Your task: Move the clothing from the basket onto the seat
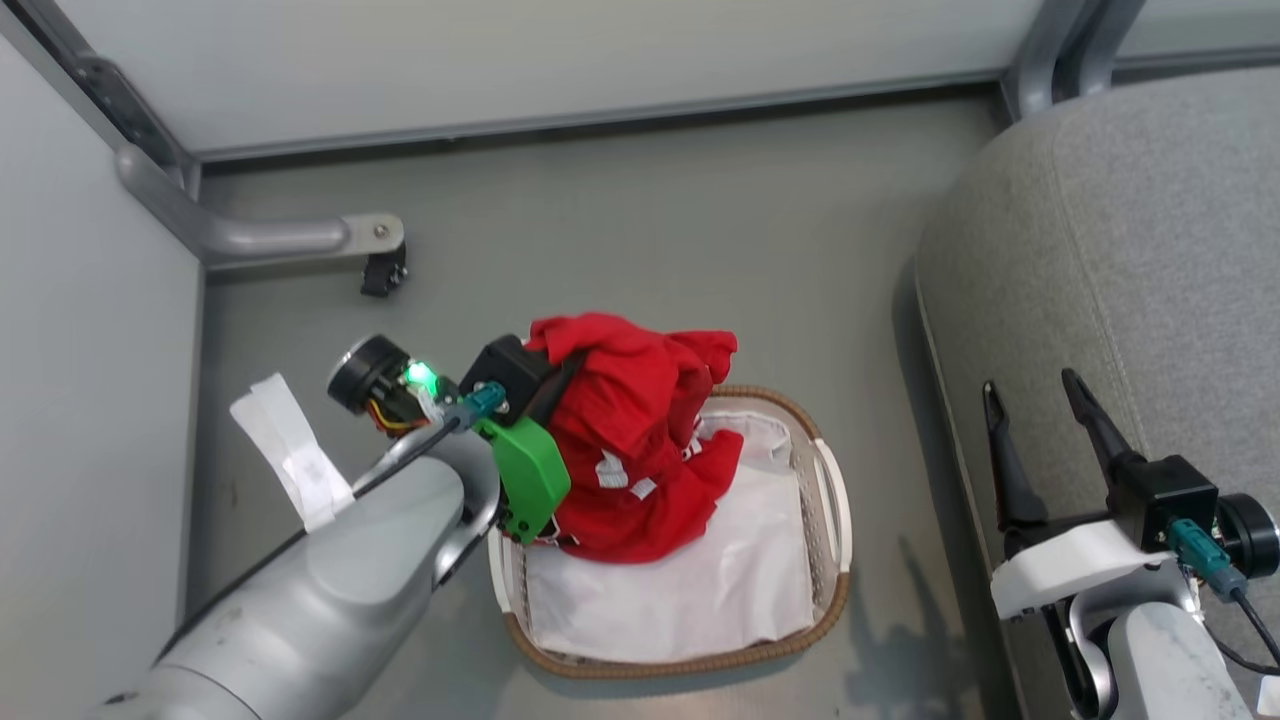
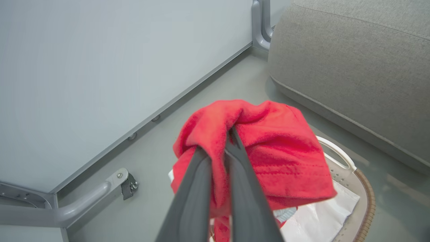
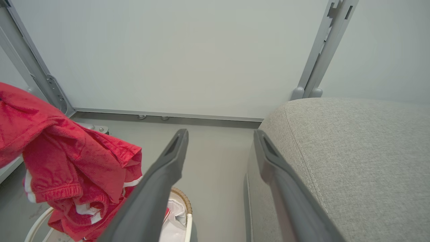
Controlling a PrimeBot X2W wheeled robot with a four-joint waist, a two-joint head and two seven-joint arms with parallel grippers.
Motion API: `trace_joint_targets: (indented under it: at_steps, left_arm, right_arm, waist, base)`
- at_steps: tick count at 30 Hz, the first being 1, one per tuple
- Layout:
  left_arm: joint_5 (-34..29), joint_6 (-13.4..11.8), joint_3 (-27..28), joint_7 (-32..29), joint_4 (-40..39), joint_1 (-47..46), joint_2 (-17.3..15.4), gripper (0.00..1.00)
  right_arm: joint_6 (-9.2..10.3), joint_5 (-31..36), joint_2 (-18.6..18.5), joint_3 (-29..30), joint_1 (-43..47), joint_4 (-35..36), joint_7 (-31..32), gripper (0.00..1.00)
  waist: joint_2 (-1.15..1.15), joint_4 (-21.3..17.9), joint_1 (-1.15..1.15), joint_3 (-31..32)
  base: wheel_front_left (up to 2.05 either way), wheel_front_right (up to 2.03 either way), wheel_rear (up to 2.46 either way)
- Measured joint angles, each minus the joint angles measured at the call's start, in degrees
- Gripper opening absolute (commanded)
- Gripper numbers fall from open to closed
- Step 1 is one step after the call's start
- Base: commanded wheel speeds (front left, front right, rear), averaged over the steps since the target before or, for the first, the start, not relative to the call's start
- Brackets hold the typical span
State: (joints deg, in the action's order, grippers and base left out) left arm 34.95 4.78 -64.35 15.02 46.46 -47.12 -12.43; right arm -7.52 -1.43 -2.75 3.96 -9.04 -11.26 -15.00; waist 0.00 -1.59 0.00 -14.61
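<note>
My left gripper [image 2: 226, 141] is shut on the red clothing [image 1: 640, 430], a bundle lifted above the basket [image 1: 835, 500] with its lower folds still hanging into it. White trim shows on the clothing [image 3: 77, 168] in the right wrist view. In the left wrist view the clothing [image 2: 268, 151] drapes over both fingers. The basket's white liner [image 1: 700, 590] lies partly bare inside. My right gripper [image 1: 1035, 400] stands open and empty at the lower right, over the edge of the grey seat [image 1: 1130, 260]. The seat [image 3: 352, 151] sits beneath the right gripper [image 3: 220, 137].
A grey metal frame leg with a black caster [image 1: 383, 270] stands on the floor to the far left. Pale wall panels [image 1: 560, 60] close off the back and left. A white paper tag [image 1: 295, 450] hangs on my left forearm. Open floor lies between basket and seat.
</note>
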Motion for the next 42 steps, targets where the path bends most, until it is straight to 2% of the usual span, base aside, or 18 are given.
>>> trace_joint_targets:
  at_steps: [12,17,34,42]
  left_arm:
    - [-5.1,1.6,-0.9,0.0,-4.0,-8.3,-4.9,0.00]
    - [-6.3,2.1,-1.8,0.0,-5.0,-11.6,-5.6,0.00]
    - [-7.3,2.5,-4.3,-0.3,-11.8,-20.3,-4.7,0.00]
    - [-6.2,2.6,-5.5,-1.4,-12.7,-21.8,-2.8,0.00]
  right_arm:
    - [0.00,0.0,0.0,-2.7,2.3,-0.8,0.0,1.00]
    - [0.00,0.0,0.0,-3.8,2.5,-0.9,0.0,1.00]
    - [0.00,1.1,0.0,-9.6,-1.0,-1.8,0.0,1.00]
    - [0.00,0.4,0.0,-16.1,-5.1,-5.7,0.0,1.00]
  waist:
    - [0.00,1.0,0.00,9.7]
    - [0.00,0.6,0.00,11.9]
    - [0.00,0.8,0.00,15.0]
    - [0.00,1.5,0.00,15.6]
  base:
    - [0.00,0.00,0.00]
    - [0.00,0.00,0.00]
    - [0.00,0.00,0.00]
    - [0.00,0.00,0.00]
